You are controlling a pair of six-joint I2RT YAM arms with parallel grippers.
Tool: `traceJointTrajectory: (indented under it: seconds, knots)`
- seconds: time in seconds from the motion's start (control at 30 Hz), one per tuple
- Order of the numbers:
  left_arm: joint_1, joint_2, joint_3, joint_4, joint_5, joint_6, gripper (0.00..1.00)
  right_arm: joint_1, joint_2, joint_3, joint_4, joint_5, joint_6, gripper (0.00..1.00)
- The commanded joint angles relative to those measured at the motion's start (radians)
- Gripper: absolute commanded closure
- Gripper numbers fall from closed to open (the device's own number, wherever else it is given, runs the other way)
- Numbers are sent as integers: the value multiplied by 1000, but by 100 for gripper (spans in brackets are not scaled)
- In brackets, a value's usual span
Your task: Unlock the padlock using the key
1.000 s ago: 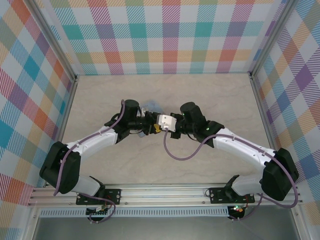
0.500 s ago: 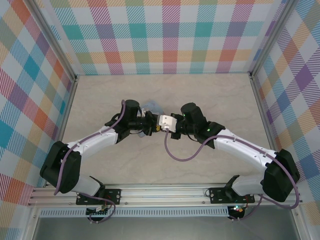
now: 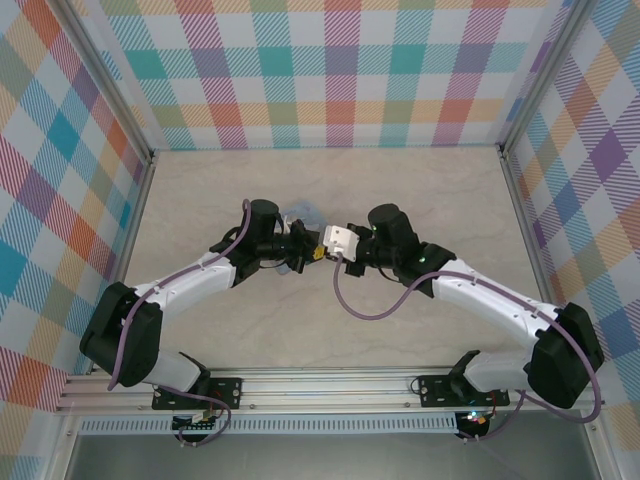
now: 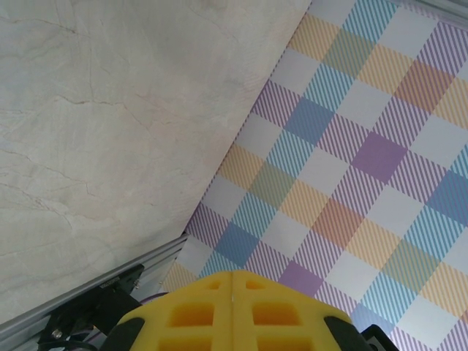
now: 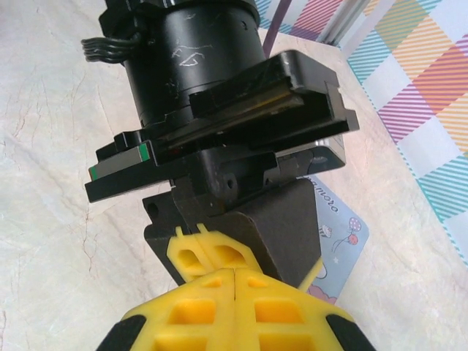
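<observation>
Left gripper (image 4: pixel 232 278) and right gripper (image 5: pixel 234 281) meet tip to tip, both pinched closed; contents and unlocking progress unclear.

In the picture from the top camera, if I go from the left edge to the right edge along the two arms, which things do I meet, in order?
Left plaid wall → left arm's large black joint → left arm's black wrist motor → left gripper → right gripper → right arm's black wrist motor → right arm's large black joint → right plaid wall.
</observation>
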Motion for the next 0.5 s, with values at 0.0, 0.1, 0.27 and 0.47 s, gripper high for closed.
traceJointTrajectory:
  seconds: [0.0, 0.1, 0.27, 0.47]
  knots:
    - [-10, -13, -2, -53, -35, 32, 100, -22, -41, 1, 60, -55, 47, 89]
    - [-10, -17, -1, -48, -64, 54, 100, -30, -56, -2, 58, -66, 72, 77]
    - [-10, -35, 7, -39, -174, 152, 100, -57, -123, -31, 88, -98, 218, 63]
    - [-11, -83, 6, -9, -375, 325, 100, -122, -190, -75, 126, -89, 620, 52]
